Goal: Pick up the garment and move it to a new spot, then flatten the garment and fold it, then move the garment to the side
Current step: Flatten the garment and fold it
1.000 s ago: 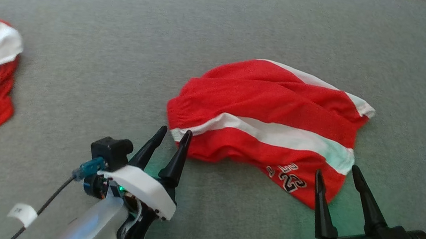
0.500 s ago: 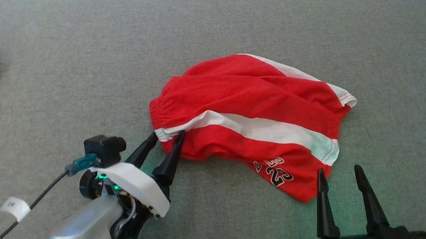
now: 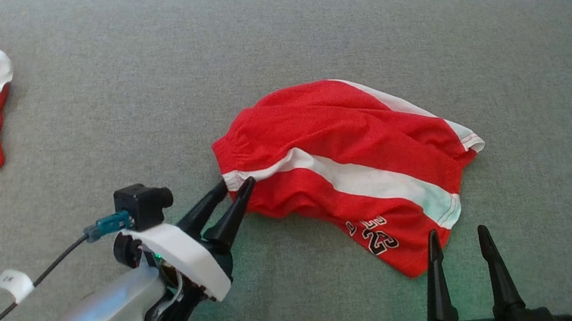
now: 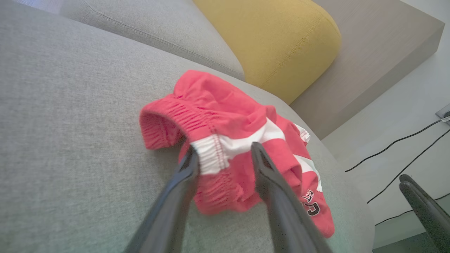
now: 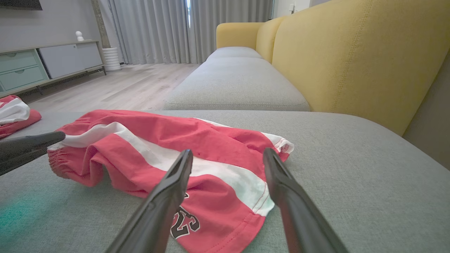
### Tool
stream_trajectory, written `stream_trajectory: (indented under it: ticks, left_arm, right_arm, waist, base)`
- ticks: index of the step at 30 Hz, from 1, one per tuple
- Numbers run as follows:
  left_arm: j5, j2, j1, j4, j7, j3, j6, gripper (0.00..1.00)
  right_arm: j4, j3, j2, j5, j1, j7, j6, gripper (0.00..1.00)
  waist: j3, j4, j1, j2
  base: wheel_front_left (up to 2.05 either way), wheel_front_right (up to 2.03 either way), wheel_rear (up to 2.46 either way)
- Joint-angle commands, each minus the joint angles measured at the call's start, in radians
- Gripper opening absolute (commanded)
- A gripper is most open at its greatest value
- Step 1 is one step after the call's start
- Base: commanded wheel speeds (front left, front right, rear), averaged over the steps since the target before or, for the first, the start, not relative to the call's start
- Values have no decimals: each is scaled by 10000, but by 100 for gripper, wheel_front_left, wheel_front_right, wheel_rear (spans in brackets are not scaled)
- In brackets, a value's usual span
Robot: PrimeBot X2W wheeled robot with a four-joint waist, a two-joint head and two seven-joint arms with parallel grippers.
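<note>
Left gripper [image 3: 237, 182] at the shorts' [image 3: 348, 142] waistband, right gripper [image 3: 457, 232] spread wide at the hem.
The shorts lie crumpled on the grey cushion [image 3: 131, 68] just ahead of both tools. The left fingers stand narrowly apart astride the white waistband [image 4: 211, 151], not visibly squeezing it. A black-and-white number [image 3: 374, 235], seemingly 23, sits just beside the right tool's inner finger. The cable tag [image 3: 13, 283] behind the left tool is too small to read.

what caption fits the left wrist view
Left gripper jaws straddle the white-striped waistband of red shorts on a grey sofa cushion.
</note>
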Motion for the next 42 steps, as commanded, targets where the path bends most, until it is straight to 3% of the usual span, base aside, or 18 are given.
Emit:
stream_trajectory:
  ticks: [1,2,4,9,15,18,28,34,39,40,42]
  left_arm:
    - [-63,160,-199,-368,-122,207,-59,36]
    - [-63,160,-199,-368,-122,207,-59,36]
    - [-59,205,-180,-486,-123,93,-59,0]
    - [95,352,-97,-734,-123,112,-59,0]
    - [643,793,72,-1041,-123,741,-59,0]
    - [789,1052,76,-1180,-123,1114,-59,0]
    - [723,1757,-427,-1536,-124,1065,-59,0]
    - [692,1776,-608,-1520,-124,964,-59,0]
    - [659,1721,-679,-1449,-124,842,-59,0]
    - [655,1714,-686,-1432,-124,824,-59,0]
    - [629,1698,-689,-1402,-124,790,-59,0]
  right_arm:
    - [-275,227,-83,34,-123,-65,73,100]
    - [-275,227,-83,34,-123,-65,73,100]
    - [-264,214,-83,21,-114,-65,73,100]
    - [-228,170,-83,60,-44,-65,73,100]
    - [260,-248,-83,1739,-45,-65,73,100]
    - [649,-363,-83,2000,-233,-65,73,100]
    - [3121,-164,-83,2843,-1877,-65,73,100]
    - [4999,462,-83,3917,-3110,-15,73,100]
    - [5690,1160,-319,4781,-3656,85,73,100]
    - [5758,1275,-388,4913,-3720,75,73,98]
    - [5874,1466,-500,5158,-3814,49,73,72]
  waist:
    - [-28,-10,0,0]
    - [-28,-10,0,0]
    - [-57,-17,0,0]
    - [-163,23,0,0]
    - [-218,230,0,0]
    - [-156,403,0,0]
    - [249,888,0,0]
    - [422,1045,0,0]
    - [430,1163,0,0]
    - [425,1178,0,0]
    - [411,1202,0,0]
  base:
    - [0,0,0]
    - [0,0,0]
    - [0,0,0]
    - [0,0,0]
    - [0,0,0]
    - [0,0,0]
    - [0,0,0]
    - [0,0,0]
    - [0,0,0]
    - [0,0,0]
    - [0,0,0]
